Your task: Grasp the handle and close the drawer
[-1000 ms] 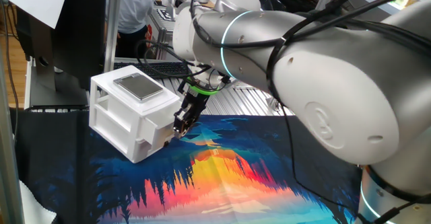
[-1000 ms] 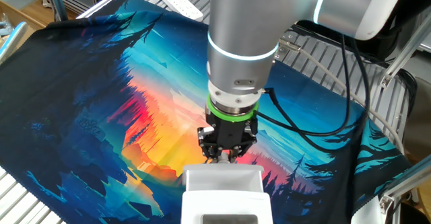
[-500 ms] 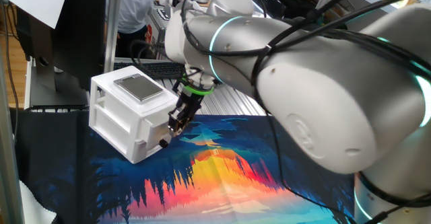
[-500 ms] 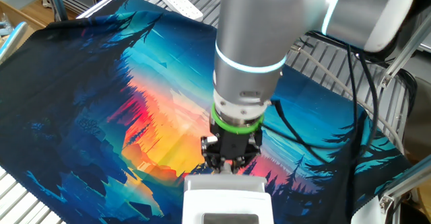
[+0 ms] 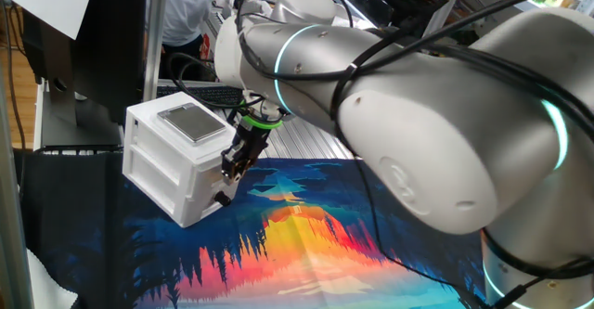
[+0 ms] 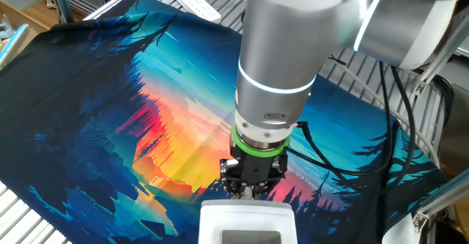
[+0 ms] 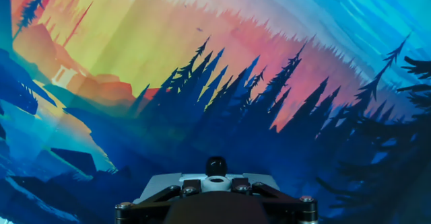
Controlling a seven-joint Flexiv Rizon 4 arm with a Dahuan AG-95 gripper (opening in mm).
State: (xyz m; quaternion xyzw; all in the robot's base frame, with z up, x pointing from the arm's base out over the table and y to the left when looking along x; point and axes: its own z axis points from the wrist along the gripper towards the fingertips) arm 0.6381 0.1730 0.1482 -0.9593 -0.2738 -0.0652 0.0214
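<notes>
- From my station, the gripper [image 5: 229, 167] points straight down against the front of the small white cabinet [image 5: 176, 160], which sits at the edge of the printed mat [image 5: 306, 244] on the counter.
- In the hand view, the handle [image 7: 215, 181], a small white knob, sits between the jaws at the bottom edge, with the black knob [image 7: 215, 165] of the lower drawer just beyond it.
- The jaws stand narrow and appear closed on the handle; I judge contact likely, though the pads themselves are hidden.
- The drawer [image 5: 212, 165] looks nearly flush with the cabinet front in one fixed view; I cannot tell whether any gap remains.
- Step in hand, as I judge it: pushing the drawer fully home.
- To do it well, I would keep the push level and square to the drawer front, hold the grip steady, and go slowly: the cabinet looks light and could slide or tip.
</notes>
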